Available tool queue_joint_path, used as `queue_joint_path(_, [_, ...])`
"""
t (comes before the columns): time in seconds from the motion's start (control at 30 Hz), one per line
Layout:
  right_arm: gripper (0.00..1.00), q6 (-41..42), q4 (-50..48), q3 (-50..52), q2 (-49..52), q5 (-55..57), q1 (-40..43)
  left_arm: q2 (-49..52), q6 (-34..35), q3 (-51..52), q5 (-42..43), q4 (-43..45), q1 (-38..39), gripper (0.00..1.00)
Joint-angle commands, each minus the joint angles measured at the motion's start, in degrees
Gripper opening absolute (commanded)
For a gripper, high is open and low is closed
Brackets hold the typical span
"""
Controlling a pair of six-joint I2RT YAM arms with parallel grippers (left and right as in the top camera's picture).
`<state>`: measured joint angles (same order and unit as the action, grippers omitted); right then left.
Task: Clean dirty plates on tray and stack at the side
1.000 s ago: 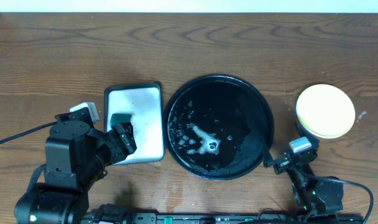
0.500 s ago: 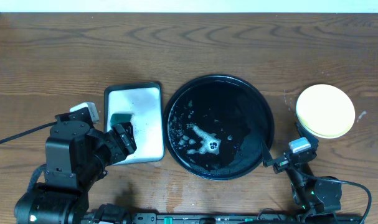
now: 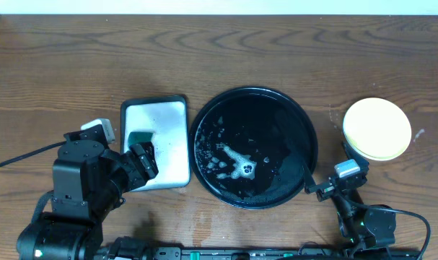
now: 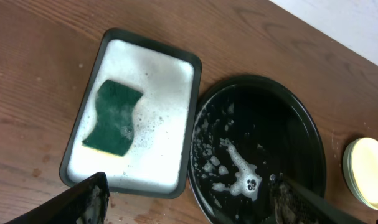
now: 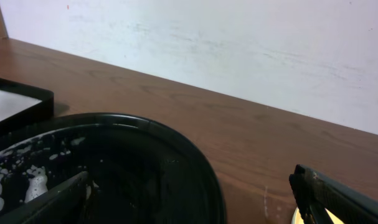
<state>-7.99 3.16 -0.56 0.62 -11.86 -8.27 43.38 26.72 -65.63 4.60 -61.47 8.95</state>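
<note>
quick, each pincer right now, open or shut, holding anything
left pincer: open, holding nothing
right pincer: open, holding nothing

White wall behind wood-grain tabletop

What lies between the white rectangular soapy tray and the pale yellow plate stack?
The large round glossy black tray, holding white foam, fills that stretch; the overhead view shows it.
</note>
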Motion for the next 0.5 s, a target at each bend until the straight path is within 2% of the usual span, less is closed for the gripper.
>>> queue_joint_path(0.0, [0.99, -0.4, 0.0, 0.3, -0.3, 0.5, 0.3, -1.3, -0.8, -0.5, -2.8, 1.2, -0.4, 0.83])
queue_joint_path(0.17, [0.99, -0.4, 0.0, 0.3, -0.3, 0.5, 0.3, -6.9, -0.8, 5.4, -6.6, 11.5, -3.7, 0.83])
queue_joint_path(0.47, [0.99, -0.4, 0.0, 0.3, -0.3, 0.5, 0.3, -25.4, -2.6, 26.3, -6.5, 34.5, -9.3, 0.83])
